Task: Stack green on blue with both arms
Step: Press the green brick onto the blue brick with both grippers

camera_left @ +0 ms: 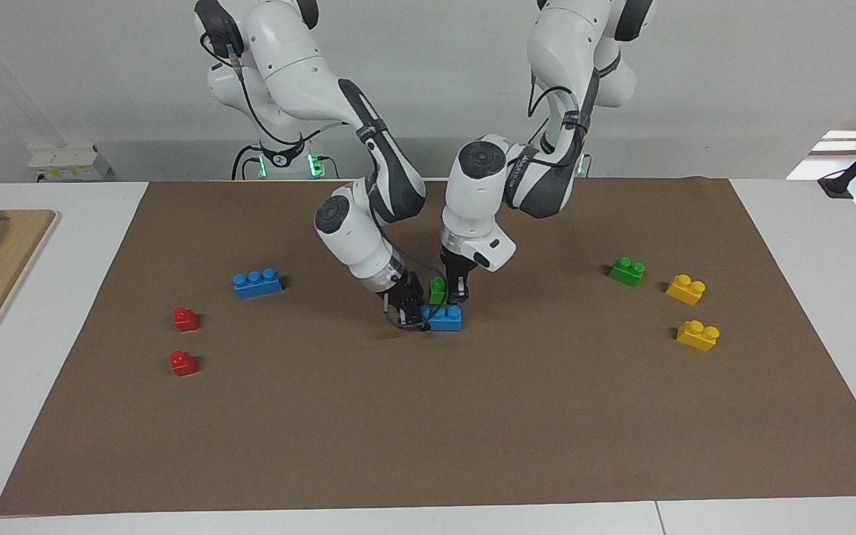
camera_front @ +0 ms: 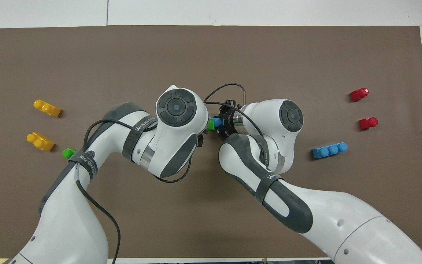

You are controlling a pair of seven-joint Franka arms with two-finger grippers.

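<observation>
Facing view: the left claw point(camera_left: 456, 296) grips the green brick point(camera_left: 438, 290) and holds it directly above the blue brick point(camera_left: 444, 318), which sits on the brown mat point(camera_left: 428, 431) at mid-counter. The right claw point(camera_left: 412, 313) is clamped on the end of the blue brick that points toward the right arm's end of the counter, steadying it against the mat. The green brick appears just above, or barely touching, the blue studs; contact cannot be confirmed. The blue brick's long axis runs along the counter from one arm's end toward the other.

Overhead view: only slivers of the green brick point(camera_front: 211, 124) and the blue brick point(camera_front: 217, 121) show between the two wrists, side by side along that same axis. The green brick lies over the part of the blue brick toward the left arm's end, clear of the right claw's grip.

Judgement: the coming move is a straight downward press by the left arm. Any sideways offset between the bricks would hinder seating.
</observation>
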